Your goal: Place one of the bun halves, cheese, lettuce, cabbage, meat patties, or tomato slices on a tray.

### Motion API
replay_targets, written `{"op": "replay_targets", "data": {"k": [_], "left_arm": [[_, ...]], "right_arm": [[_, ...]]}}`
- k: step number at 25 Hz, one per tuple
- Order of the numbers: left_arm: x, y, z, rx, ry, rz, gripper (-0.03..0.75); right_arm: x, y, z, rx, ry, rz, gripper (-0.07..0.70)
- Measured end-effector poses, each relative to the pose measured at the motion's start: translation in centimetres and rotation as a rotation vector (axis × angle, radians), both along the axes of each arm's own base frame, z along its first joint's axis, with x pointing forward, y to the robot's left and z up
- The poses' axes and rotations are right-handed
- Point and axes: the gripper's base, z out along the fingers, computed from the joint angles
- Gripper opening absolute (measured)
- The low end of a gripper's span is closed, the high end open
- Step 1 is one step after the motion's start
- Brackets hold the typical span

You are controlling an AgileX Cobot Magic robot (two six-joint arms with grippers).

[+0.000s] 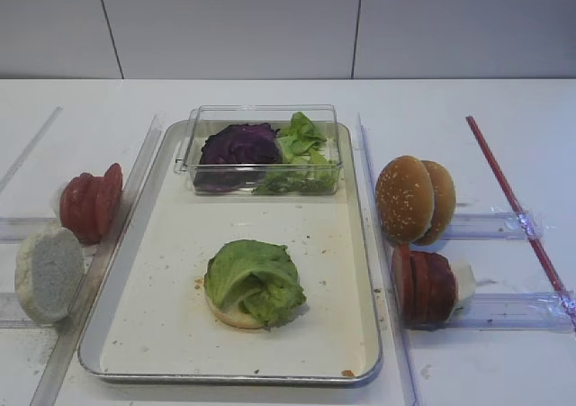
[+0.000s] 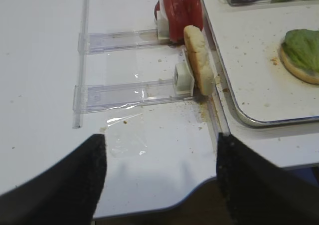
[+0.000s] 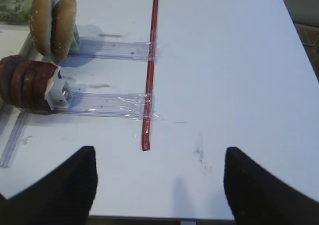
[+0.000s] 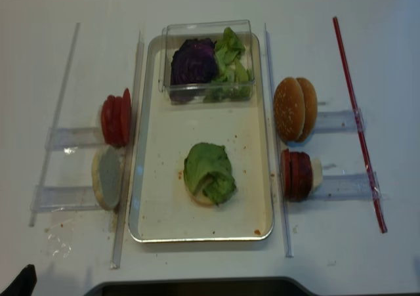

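Note:
On the metal tray [image 1: 360, 244] a green lettuce leaf [image 1: 256, 278] lies over a pale bun half [image 1: 229, 316]. A clear box holds purple cabbage [image 1: 238, 145] and more lettuce [image 1: 304, 140]. Left of the tray stand tomato slices [image 1: 90, 203] and a white bun half [image 1: 49, 273]. To its right stand sesame bun halves [image 1: 414, 199] and meat patties [image 1: 423, 286]. No cheese is in view. My right gripper [image 3: 159, 185] is open over bare table, right of the patties [image 3: 27, 85]. My left gripper [image 2: 159, 177] is open at the table's front edge, short of the white bun half [image 2: 199, 60].
Clear plastic rails [image 1: 490, 311] hold the upright food on both sides of the tray. A red strip [image 1: 513, 203] runs along the far right of the table. The clear box [image 1: 261, 149] takes up the back of the tray. The table's front edge [image 2: 199, 187] lies just under my left gripper.

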Motion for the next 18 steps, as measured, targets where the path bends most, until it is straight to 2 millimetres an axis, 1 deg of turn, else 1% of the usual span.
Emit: {"op": "replay_targets", "data": {"k": [3, 6, 15, 18], "left_arm": [[0.0, 0.0, 0.0, 0.000, 0.000, 0.000, 0.436], [0.0, 0.0, 0.0, 0.000, 0.000, 0.000, 0.436], [0.0, 0.0, 0.0, 0.000, 0.000, 0.000, 0.436], [0.0, 0.0, 0.0, 0.000, 0.000, 0.000, 0.436]], "right_arm": [[0.2, 0.0, -0.1, 0.000, -0.010, -0.001, 0.537], [0.5, 0.0, -0.7, 0.002, 0.009, -0.002, 0.535], [0.7, 0.0, -0.8, 0.004, -0.005, -0.002, 0.531], [1.1, 0.1, -1.1, 0.017, -0.017, 0.003, 0.531]]}}
